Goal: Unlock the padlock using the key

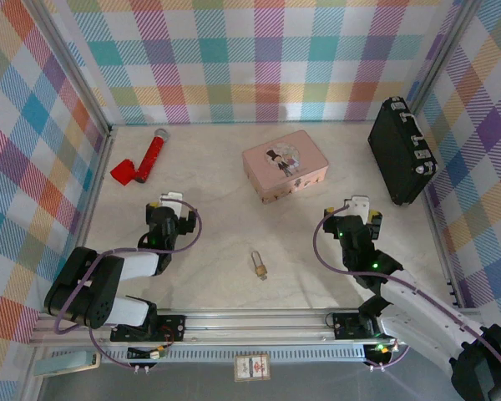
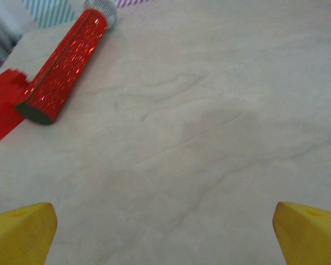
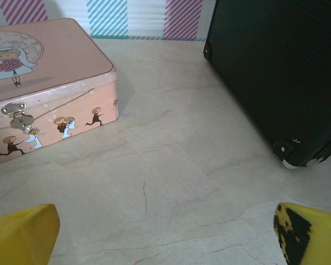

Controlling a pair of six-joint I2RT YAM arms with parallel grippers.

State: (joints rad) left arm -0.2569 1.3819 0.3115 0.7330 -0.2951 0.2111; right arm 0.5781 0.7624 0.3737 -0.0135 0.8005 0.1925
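The padlock, tiny and brass-gold with a silver shackle, lies on the table near the front edge, midway between the two arms. I cannot make out the key; nothing near the padlock reads as a separate sliver. My left gripper hovers open to the padlock's upper left, its yellow fingertips wide apart over bare tabletop. To the padlock's upper right, my right gripper is also open, with only table between its fingertips.
A red-handled tool lies at the back left. The pink picture-lidded tin sits at the back centre. A black case leans at the back right. Plaid walls enclose the table.
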